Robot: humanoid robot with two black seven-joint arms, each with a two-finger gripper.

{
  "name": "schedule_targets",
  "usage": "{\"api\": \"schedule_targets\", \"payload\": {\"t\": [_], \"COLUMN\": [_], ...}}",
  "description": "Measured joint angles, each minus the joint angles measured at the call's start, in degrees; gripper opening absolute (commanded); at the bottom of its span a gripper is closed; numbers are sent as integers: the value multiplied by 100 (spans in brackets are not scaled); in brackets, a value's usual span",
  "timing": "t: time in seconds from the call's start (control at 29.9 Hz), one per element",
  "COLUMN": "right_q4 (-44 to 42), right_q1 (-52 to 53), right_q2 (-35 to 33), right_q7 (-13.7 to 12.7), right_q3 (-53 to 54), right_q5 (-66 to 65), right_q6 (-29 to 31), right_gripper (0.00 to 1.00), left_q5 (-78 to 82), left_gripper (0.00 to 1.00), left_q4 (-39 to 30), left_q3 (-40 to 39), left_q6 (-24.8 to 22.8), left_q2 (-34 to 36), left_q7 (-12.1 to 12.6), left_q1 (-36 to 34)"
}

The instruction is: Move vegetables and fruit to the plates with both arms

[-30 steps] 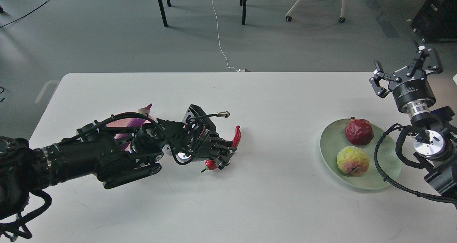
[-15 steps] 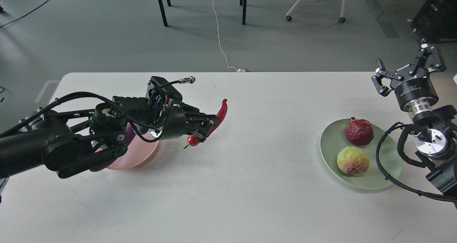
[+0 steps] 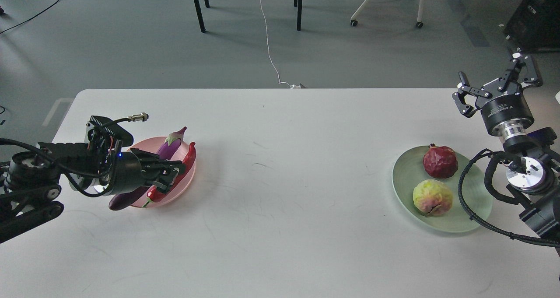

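My left gripper (image 3: 171,176) is shut on the red chili pepper (image 3: 188,156) and holds it low over the right side of the pale pink plate (image 3: 187,182). The purple eggplant (image 3: 169,146) lies across that plate, its middle hidden behind my left gripper. The pale mint green plate (image 3: 404,172) at the right holds the dark red pomegranate (image 3: 439,161) and the yellow-green, pink-blushed fruit (image 3: 432,197). My right gripper (image 3: 495,82) is open and empty, raised beyond the table's right edge, behind the green plate.
The white table (image 3: 288,166) spans the view. Past its far edge lie grey floor, a white cable (image 3: 267,40), black table legs (image 3: 197,7) and a chair base (image 3: 385,5). My right arm's cables (image 3: 470,193) hang beside the green plate.
My left arm has lifted the chili from the table's middle and carried it left and back, over the pink plate beside the eggplant. The right arm has barely moved.
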Motion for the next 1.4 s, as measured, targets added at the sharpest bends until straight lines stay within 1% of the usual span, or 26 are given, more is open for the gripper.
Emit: {"api": "schedule_targets", "payload": {"t": [0.1, 0.13, 0.17, 0.2, 0.3, 0.37, 0.43, 0.47, 0.53, 0.63, 0.77, 0.9, 1.0, 1.1, 1.17, 1.27, 1.34, 1.4], "right_q4": [12, 13, 14, 14, -2, -10, -18, -21, -30, -68, -126, -190, -138, -67, -45, -77, -125, -176], "right_q1": [5, 5, 5, 5, 5, 4, -2, -2, 1, 89, 197, 404, 478, 615, 702, 796, 830, 839], "right_q2": [-1, -14, -30, -47, -65, -72, -77, -77, -77, -77, -63, -54, -55, -20, 6, 73, 172, 286], "right_q7": [0, 0, 0, 0, 0, 0, 0, 0, 0, 0, 0, 0, 0, -44, -167, -468, -641, -755], "right_q3": [0, 0, 0, 0, 0, 0, 0, 0, 0, 2, 45, 165, 181, 159, 155, 228, 339, 486], "right_q5": [0, -1, -1, 0, -4, -7, -8, -9, -11, -16, -18, -19, -18, -18, -19, 7, 32, 41], "right_q6": [0, 0, 0, 0, 0, 0, 0, 0, 0, 0, 0, 0, 0, 0, 0, 0, 0, 0], "right_gripper": [99, 99, 99, 99, 99, 99, 99, 99, 99, 99, 99, 99, 99, 99, 99, 99, 99, 99], "left_q5": [3, -4, -16, -25, -37, -40, -70, -135, -474, -1615, -3496, -5160, -6147, -6770, -7118, -7728, -8283, -8806], "left_gripper": [32, 39, 50, 57, 62, 73, 88, 92, 97, 98, 98, 98, 98, 98, 98, 98, 98, 98], "left_q4": [132, 162, 182, 192, 202, 203, 204, 204, 205, 221, 451, 912, 1288, 1756, 2161, 2694, 3019, 3267], "left_q3": [-10, -12, -14, -18, -32, -61, -175, -302, -678, -1243, -1521, -1747, -2210, -2708, -3075, -3592, -3817, -3887], "left_q6": [7, 8, 8, 8, 13, 16, 25, 47, 141, 276, 281, 299, 315, 316, 300, 273, 265, 256], "left_q2": [-71, -84, -89, -91, -93, -88, -76, -80, -138, -310, -460, -1119, -1632, -2060, -2447, -2905, -3105, -3200], "left_q7": [16, 17, 17, 17, 0, -22, -41, -46, -49, -50, -46, -31, -4, -22, -41, -47, -47, -47], "left_q1": [39, 43, 45, 46, 48, 48, 47, 47, 42, 40, -12, -160, -213, -213, -216, -215, -183, -144]}}
